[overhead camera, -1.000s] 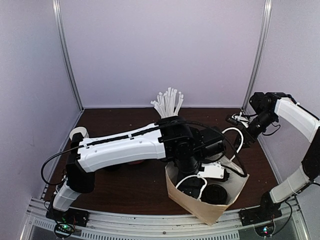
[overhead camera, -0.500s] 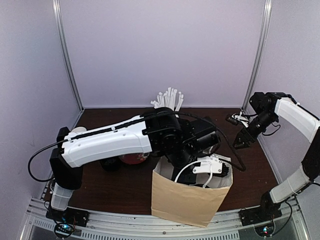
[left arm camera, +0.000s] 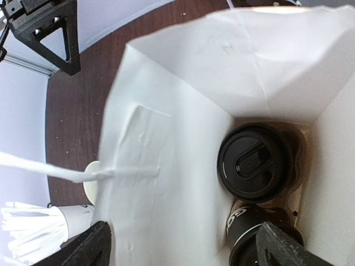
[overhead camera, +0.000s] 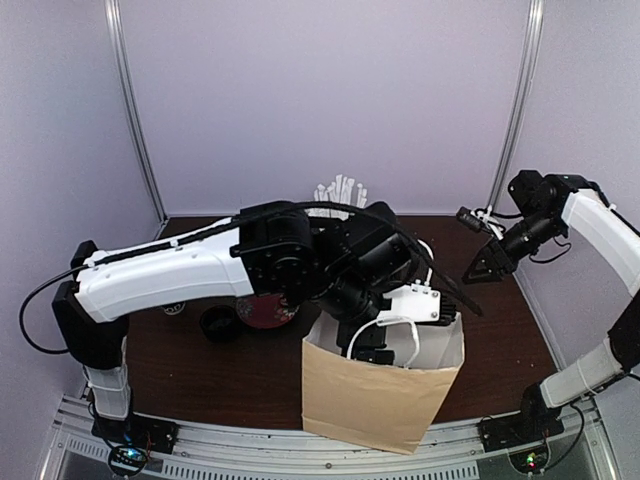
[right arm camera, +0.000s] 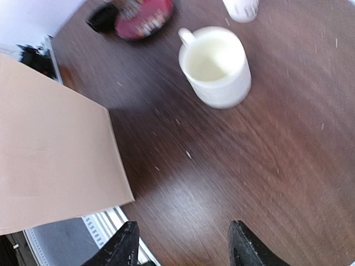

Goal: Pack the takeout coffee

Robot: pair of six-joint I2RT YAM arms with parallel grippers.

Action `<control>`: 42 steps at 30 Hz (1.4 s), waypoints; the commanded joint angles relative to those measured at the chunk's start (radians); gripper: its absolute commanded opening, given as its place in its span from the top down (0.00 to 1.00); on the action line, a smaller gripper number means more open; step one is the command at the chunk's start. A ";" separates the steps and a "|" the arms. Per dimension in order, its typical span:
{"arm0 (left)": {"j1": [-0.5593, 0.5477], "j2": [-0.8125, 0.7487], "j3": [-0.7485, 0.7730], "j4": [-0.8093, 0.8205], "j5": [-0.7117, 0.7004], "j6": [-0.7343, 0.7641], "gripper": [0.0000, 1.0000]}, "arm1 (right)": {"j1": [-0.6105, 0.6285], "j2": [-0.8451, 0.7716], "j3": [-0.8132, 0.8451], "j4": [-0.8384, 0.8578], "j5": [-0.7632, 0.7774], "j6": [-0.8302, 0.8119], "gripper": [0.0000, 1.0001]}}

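A brown paper bag [overhead camera: 372, 402] stands upright near the table's front edge. In the left wrist view, two takeout coffee cups sit on its floor. One shows its black lid [left arm camera: 255, 163]. The other [left arm camera: 250, 235] shows its black band with white lettering. My left gripper [overhead camera: 380, 350] hangs at the bag's mouth, open [left arm camera: 186, 250]. One finger [left arm camera: 89, 246] is outside the bag's white inner wall [left arm camera: 166, 166] and the other [left arm camera: 283, 248] is inside, above the second cup. My right gripper [overhead camera: 481, 270] hovers over the table at the right, open [right arm camera: 183, 246] and empty.
A cream mug [right arm camera: 216, 65] stands on the brown table beyond the bag [right arm camera: 50, 160]. A white cup of straws [overhead camera: 340, 192] is at the back. A red round thing [overhead camera: 265, 312] and a small black thing [overhead camera: 218, 322] lie left of the bag.
The bag was tipped open toward the camera a second ago and now stands upright. My left arm has drawn back and to the left. My right gripper has risen slightly.
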 commanded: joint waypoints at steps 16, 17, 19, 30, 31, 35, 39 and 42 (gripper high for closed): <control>-0.002 -0.189 -0.041 0.119 -0.030 -0.009 0.09 | 0.457 -0.086 0.260 -0.049 -0.236 0.105 0.26; -0.002 -0.203 -0.044 0.121 -0.038 -0.012 0.09 | 0.472 -0.071 0.269 -0.045 -0.230 0.110 0.27; -0.002 -0.240 -0.052 0.120 -0.066 -0.018 0.08 | 0.494 -0.037 0.290 -0.049 -0.226 0.115 0.30; 0.063 -0.474 -0.248 0.205 -0.324 -0.105 0.05 | 0.529 0.023 0.360 0.083 -0.135 0.176 1.00; 0.087 -0.497 -0.283 0.228 -0.330 -0.128 0.05 | 0.529 0.025 0.364 0.098 -0.114 0.180 1.00; 0.242 -0.567 -0.396 0.326 -0.273 -0.269 0.10 | 0.530 0.044 0.394 0.119 -0.078 0.184 1.00; 0.378 -0.589 -0.473 0.397 -0.161 -0.401 0.15 | 0.528 0.070 0.423 0.120 -0.060 0.189 1.00; 0.459 -0.554 -0.499 0.439 -0.081 -0.455 0.18 | 0.528 0.091 0.434 0.101 -0.050 0.186 0.82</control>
